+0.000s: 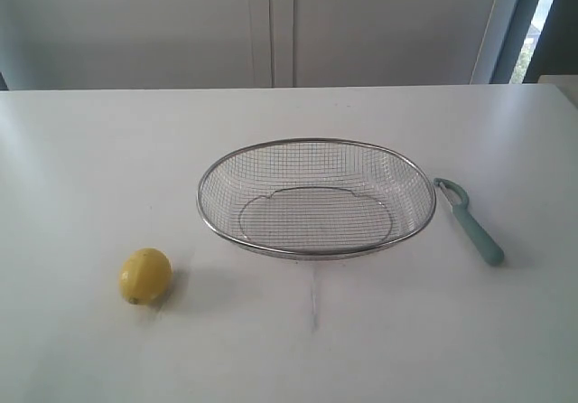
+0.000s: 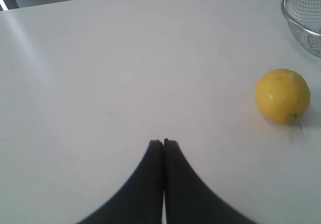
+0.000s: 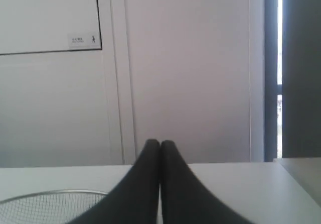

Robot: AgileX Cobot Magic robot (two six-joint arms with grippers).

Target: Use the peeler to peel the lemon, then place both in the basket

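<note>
A: White table point(image 1: 81, 150), and the basket point(image 1: 316, 141) sits about mid-table, empty. What's around it?

B: Lemon point(image 1: 144, 276) off to the basket's left and nearer the camera, well apart from the rim, nub turned toward the front. Peeler point(image 1: 470, 224) just right of the basket, hooked head up by the rim, teal handle angling away to the right and forward.

A: Head touching the wire?

B: Can't tell, it's that tight. The blade's too small to make out.

A: Anything in the way?

B: Only bare tabletop between lemon and basket, and the same in front of the basket. Behind the basket the table runs to its far edge against a pale panelled wall point(image 1: 271, 23). A strip of window point(image 1: 542, 14) shows far right.

A: Grippers?

B: Left gripper point(image 2: 163, 142) hangs over bare table, black fingers pressed together, holding nothing. The lemon lies off to one side of it, and past the lemon there's a bit of basket rim, cut off by the frame. Right gripper point(image 3: 160, 142), fingers flat against each other too, empty, looks level at the wall. Only a sliver of basket mesh shows low in its view, partly behind the fingers.
</note>
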